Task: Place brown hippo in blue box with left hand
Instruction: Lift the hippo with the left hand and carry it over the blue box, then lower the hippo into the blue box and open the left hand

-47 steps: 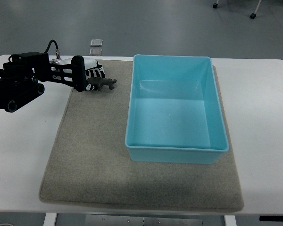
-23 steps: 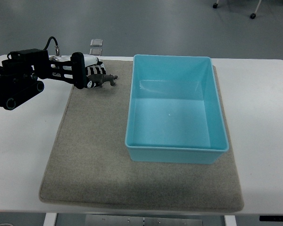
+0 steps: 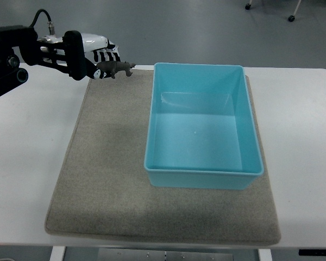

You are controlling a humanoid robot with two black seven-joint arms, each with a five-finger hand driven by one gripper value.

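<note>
A white rectangular desk (image 3: 27, 163) is seen from above, and most of its middle is covered by a grey felt mat (image 3: 103, 179), laid there presumably to cushion objects and stop them sliding. On the right half of the mat a light blue rectangular plastic box (image 3: 204, 182) is set, open at the top and empty, so that it can be reached from above without any lid being handled; its left wall lies near the mat's centre line and its far wall near the desk's far edge. The black left arm (image 3: 11, 51) is brought in from the picture's left edge, over the desk's far left corner, and ends in a black and white left hand (image 3: 92, 57) raised above the mat's far left corner. The fingers are closed in a pinch on the small brown toy hippo (image 3: 115, 67), which is held by its rear so that its head and legs project toward the box. The hippo appears to be lifted clear of the mat, although its height cannot be judged exactly from this steep view, and it is only a short gap away from the box's left wall. The carrying step is judged to be under way: travel to the right over the box rim is still needed before release. The right arm is not seen.
</note>
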